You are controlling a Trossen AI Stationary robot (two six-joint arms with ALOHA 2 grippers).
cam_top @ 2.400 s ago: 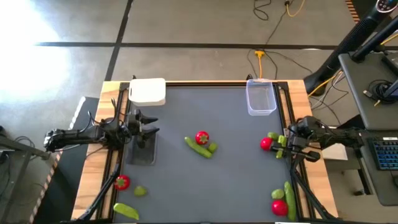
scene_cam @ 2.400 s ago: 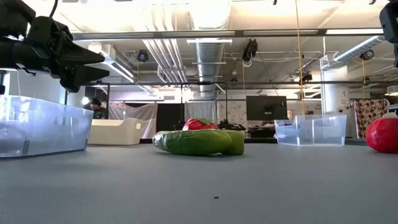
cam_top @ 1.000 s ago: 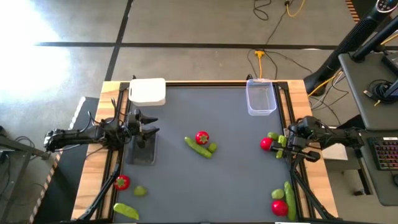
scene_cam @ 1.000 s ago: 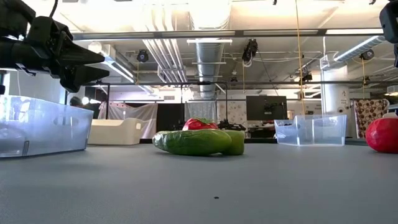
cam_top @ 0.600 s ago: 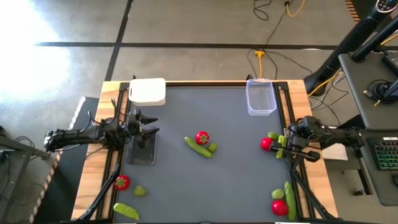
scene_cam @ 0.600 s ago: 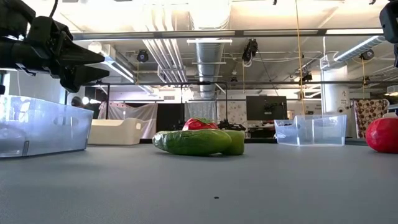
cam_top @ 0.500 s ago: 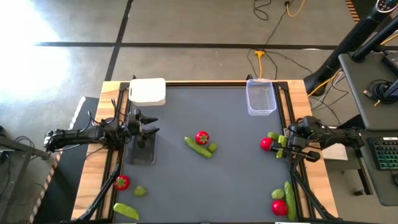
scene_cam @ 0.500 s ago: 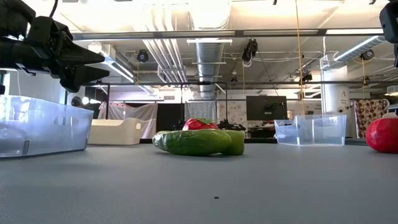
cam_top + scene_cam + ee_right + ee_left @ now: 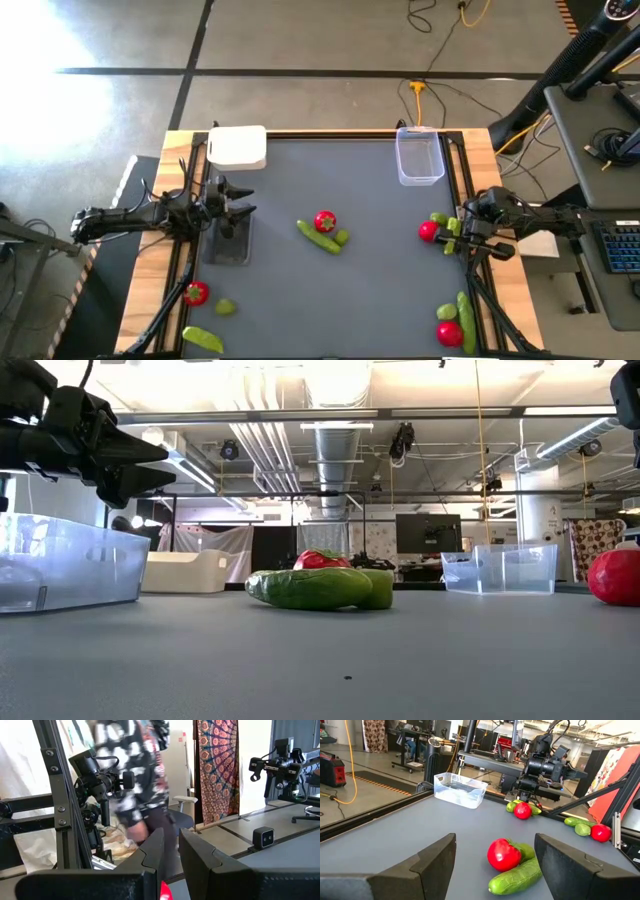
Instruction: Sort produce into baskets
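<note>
**Both arms at table edges, produce loose on mat**

Left gripper (image 9: 238, 207) hangs over the dark grey tray (image 9: 228, 247) at the left side of the mat, fingers (image 9: 431, 860) spread wide, nothing between them. Right gripper (image 9: 452, 232) at the right edge, just beside a red piece (image 9: 428, 232) and a yellow-green ball (image 9: 438, 218); its fingers (image 9: 150, 854) nearly together w/ a thin gap, holding nothing visible.

Baskets: white tub (image 9: 238, 147) at far left corner, clear tub (image 9: 419, 157) at far right corner, both w/ no produce visible inside.

Mid-mat cluster: red piece w/ green top (image 9: 324, 221), green pod (image 9: 317, 238) touching it, small green ball (image 9: 342, 237) beside the pod. Low view shows same pod (image 9: 310, 588) in front of the red one (image 9: 320, 559).

Near left corner: red piece (image 9: 197, 293), green ball (image 9: 225, 307), pod (image 9: 202, 339). Near right corner: green ball (image 9: 446, 313), pod (image 9: 466, 320), red piece (image 9: 450, 334), close together.

Right wrist view: a person in a patterned top (image 9: 134, 765) beyond the table, blurred.
</note>
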